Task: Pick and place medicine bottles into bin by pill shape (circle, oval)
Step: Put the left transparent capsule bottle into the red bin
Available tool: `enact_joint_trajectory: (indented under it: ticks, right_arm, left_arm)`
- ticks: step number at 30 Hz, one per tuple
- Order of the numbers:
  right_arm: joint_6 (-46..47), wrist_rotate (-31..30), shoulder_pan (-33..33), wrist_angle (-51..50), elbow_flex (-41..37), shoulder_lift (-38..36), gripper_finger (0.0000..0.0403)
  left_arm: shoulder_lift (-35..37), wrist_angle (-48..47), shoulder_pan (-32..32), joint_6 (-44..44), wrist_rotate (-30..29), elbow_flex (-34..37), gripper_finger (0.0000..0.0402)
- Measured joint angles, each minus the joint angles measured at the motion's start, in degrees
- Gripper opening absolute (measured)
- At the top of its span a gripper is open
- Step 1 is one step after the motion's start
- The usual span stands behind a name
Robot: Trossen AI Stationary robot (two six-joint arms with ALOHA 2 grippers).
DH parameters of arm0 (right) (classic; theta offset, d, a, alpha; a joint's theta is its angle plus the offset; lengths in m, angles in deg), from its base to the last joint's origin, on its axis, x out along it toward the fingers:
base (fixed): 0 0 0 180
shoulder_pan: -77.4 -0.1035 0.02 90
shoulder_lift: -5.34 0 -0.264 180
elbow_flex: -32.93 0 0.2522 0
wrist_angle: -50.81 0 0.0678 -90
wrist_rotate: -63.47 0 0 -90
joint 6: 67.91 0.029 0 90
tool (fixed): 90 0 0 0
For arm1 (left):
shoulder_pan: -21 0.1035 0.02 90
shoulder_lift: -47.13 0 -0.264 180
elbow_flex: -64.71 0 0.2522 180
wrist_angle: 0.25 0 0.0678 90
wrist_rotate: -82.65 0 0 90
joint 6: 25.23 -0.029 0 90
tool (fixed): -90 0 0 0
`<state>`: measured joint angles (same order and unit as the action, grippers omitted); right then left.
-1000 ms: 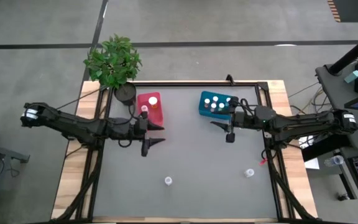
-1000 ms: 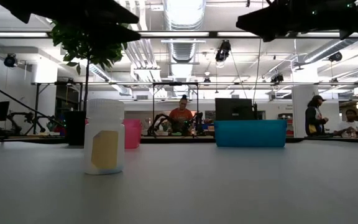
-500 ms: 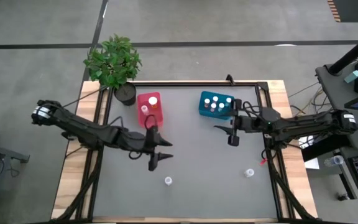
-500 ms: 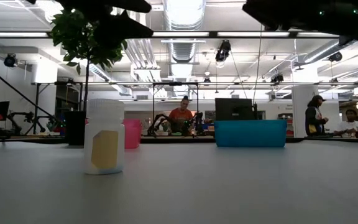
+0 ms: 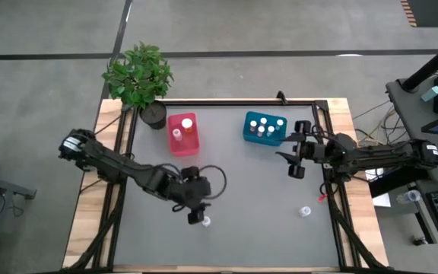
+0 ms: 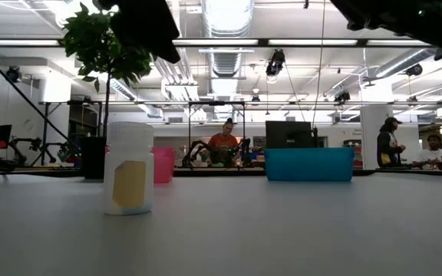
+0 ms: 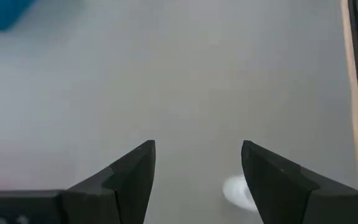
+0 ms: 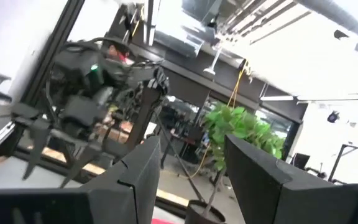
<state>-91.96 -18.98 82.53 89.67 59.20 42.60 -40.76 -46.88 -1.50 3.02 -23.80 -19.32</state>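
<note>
Left gripper (image 5: 195,217) well above the grey worktop (image 5: 242,190), fingers spread, nothing between them; a white-capped medicine bottle (image 5: 205,221) stands below its tip. In the left wrist view the same bottle (image 7: 240,192) shows near one finger. Right gripper (image 5: 293,158) hangs near the teal bin (image 5: 248,122), fingers apart, empty. Teal bin holds several white-capped bottles; pink bin (image 5: 182,144) holds two. Another bottle (image 5: 305,211) stands alone near the worktop's right edge. Potted plant (image 5: 139,76) at the far left corner.
</note>
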Motion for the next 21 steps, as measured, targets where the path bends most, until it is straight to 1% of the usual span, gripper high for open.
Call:
enact_joint_trajectory:
  ticks: [6,9,13,16,21]
  right_arm:
    - [0.04,-0.06,0.02,-0.13,-1.77,-3.91,0.0166]
    - [0.23,-0.07,0.02,-0.13,-1.86,-4.26,0.0166]
    - [0.42,-0.13,0.02,-0.82,-1.86,-4.20,0.0166]
    - [0.44,-0.17,0.02,-1.37,-1.81,-4.16,0.0166]
    - [0.18,-0.20,0.07,-1.30,-1.77,-4.21,0.0166]
  left_arm:
    - [-6.83,-5.63,-2.73,5.70,5.42,-6.81,0.0219]
    - [-8.51,-7.50,-4.48,5.93,5.71,-8.49,0.0219]
    - [-9.49,-10.78,-7.49,4.10,5.71,-8.97,0.0219]
    - [-11.93,-11.75,-9.26,5.60,5.73,-8.95,0.0219]
    - [-16.41,-11.68,-9.32,7.41,5.44,-9.09,0.0219]
